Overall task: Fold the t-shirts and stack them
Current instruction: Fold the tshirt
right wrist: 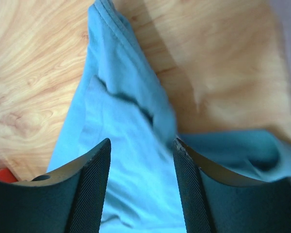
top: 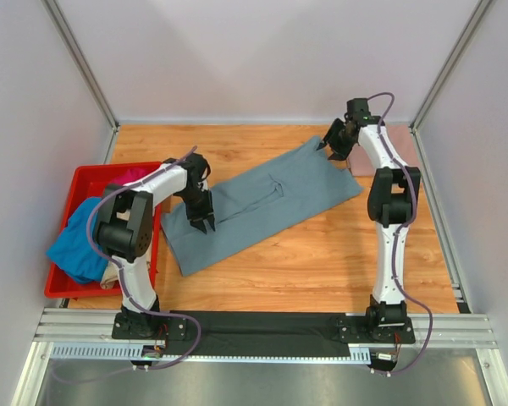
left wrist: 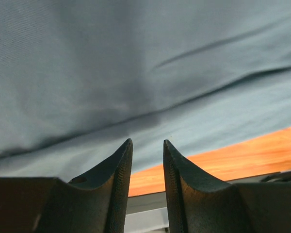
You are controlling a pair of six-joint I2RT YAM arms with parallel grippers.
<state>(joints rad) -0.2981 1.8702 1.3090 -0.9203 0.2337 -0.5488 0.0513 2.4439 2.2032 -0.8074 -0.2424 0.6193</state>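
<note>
Left gripper [left wrist: 146, 141] first: jaws only a little apart, nothing between them, tips hanging just over the near-left end of the slate grey-blue t-shirt [top: 262, 203]. Through the gap there's cloth, then a strip of the wooden table [top: 322, 262].

Over to the right gripper [right wrist: 141, 141], reaching to the far-right corner of that same shirt. Its jaws stand wider, and the cloth runs up between them, rumpled, with a raised fold blurred beside the right finger. I see no pinch on it.

The shirt lies slantwise across the middle of the table, folded to a long band, creased along its length.

Just beyond the right gripper, a dusty-pink t-shirt [top: 368, 161] lies flat by the far-right edge.

Far left, the red bin [top: 85, 179] holds a bright blue t-shirt [top: 74, 245] spilling over its rim, with a magenta one [top: 135, 175] and a beige one [top: 110, 275] peeking out.
</note>
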